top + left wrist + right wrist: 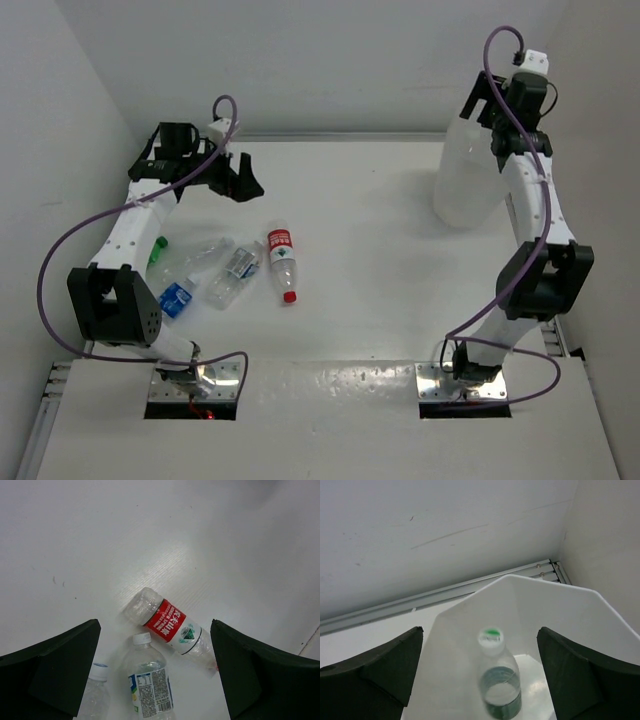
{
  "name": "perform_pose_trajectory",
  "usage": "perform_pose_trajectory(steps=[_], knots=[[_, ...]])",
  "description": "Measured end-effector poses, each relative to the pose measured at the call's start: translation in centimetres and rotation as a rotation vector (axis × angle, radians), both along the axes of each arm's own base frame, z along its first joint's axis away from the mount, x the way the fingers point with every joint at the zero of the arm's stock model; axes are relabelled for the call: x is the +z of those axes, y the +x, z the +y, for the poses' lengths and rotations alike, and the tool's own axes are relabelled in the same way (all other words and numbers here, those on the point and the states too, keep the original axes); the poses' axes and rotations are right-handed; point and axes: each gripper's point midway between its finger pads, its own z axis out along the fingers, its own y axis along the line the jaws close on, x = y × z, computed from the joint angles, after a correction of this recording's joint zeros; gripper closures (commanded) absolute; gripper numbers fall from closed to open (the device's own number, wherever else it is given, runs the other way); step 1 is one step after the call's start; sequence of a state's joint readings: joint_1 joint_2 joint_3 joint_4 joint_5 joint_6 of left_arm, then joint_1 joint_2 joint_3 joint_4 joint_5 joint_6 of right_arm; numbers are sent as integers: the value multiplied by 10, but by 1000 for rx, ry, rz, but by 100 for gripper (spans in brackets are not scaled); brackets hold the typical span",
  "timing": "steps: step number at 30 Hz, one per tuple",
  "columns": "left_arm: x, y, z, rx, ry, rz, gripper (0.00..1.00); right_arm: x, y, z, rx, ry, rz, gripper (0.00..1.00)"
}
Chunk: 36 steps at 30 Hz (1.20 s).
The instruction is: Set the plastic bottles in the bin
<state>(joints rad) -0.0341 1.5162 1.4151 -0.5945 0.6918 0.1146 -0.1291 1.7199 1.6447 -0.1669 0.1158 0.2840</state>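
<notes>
Bottles (206, 255) are lying loose in the left half of the top view, among them the red-label bottle (284, 257), the grey-label bottle (238, 270), the blue-label bottle (177, 298) and the green bottle (158, 249), all flat on the tabletop (380, 290). We are judging them light, thin-walled and smooth, likely to roll or buckle under a hard squeeze, so we are favouring a hold across the labelled middle. The left pincer (241, 183) is hanging spread wide and empty just above them in the frame. The right pincer (479, 655) is gaping too, gripping nothing, over the bin (462, 190) in the upper right. Only the right wrist view is showing us the dark-labelled bottle (499, 685) standing inside the bin. The left wrist view is giving us the red label's print.
</notes>
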Motion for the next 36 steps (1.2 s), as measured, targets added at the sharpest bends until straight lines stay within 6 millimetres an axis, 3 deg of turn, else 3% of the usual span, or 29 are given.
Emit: perform_pose_trajectory(steps=[3,5,8,10,14,17,19,23,27,36], knots=[[-3,-4,1,-35,30,-12,0,20,-8,-2,0,18,-23,5],[-5,-11,-1,-77,60,-10,4,44,-18,2,17,35,-62,6],[-6,-26,-11,-225,174,-38,9,98,-44,15,89,54,-159,8],[-13,-38,-23,-375,276,-77,10,138,-73,37,185,54,-232,8],[-41,-69,-30,-641,432,-118,10,180,-134,87,378,21,-319,8],[-57,-79,-20,-807,542,-220,12,172,-168,119,497,23,-306,8],[-62,-85,-15,-929,635,-322,13,157,-178,126,529,38,-265,7],[-65,-90,-29,-1195,755,-507,13,119,-172,129,545,85,-141,6],[-81,-83,-44,-1376,815,-617,12,85,-164,129,540,128,-21,5],[-147,-78,-51,-1559,866,-597,12,80,-178,129,533,143,23,3]])
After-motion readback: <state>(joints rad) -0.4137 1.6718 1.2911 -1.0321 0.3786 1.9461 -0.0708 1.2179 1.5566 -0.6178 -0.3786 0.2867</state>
